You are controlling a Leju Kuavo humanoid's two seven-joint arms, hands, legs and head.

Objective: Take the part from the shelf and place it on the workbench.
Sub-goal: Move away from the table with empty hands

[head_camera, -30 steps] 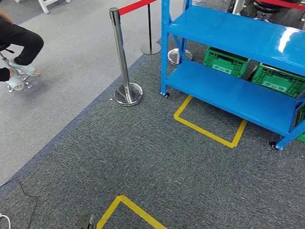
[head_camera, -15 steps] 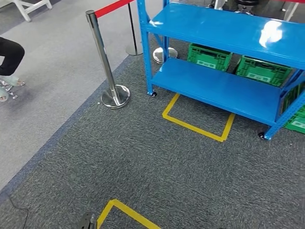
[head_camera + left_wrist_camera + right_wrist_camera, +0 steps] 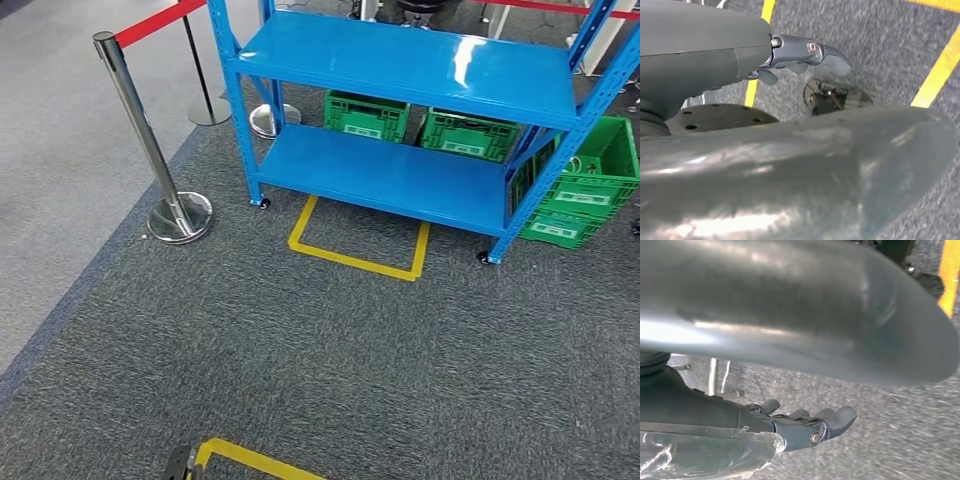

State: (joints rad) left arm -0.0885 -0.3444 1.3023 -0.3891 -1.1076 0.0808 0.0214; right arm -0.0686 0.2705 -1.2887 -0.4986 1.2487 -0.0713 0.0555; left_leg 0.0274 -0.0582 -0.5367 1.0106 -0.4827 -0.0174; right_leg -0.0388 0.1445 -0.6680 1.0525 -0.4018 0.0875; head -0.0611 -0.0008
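The robot's left hand (image 3: 806, 52) hangs low beside its body with its fingers stretched out and apart, and it holds nothing. The right hand (image 3: 817, 422) hangs the same way on the other side, fingers loose and apart, with nothing in it. The big blue metal shelf (image 3: 407, 60) stands well ahead of both hands, far out of reach. A square of yellow tape on the grey carpet (image 3: 355, 260) lies just in front of it. The shiny silver post with the red belt (image 3: 143, 140) stands ahead on the left hand's side, and the green plastic crates (image 3: 366, 113) sit behind the shelf. I cannot tell where the part is, so I cannot tell which way it points or how its long side runs. What could go wrong? The robot has to walk closer, and it could stop crooked or off the tape square. Then a hand might reach short or bump the blue shelf edge. A swinging left arm could also hit the silver post if the robot drifts that way.
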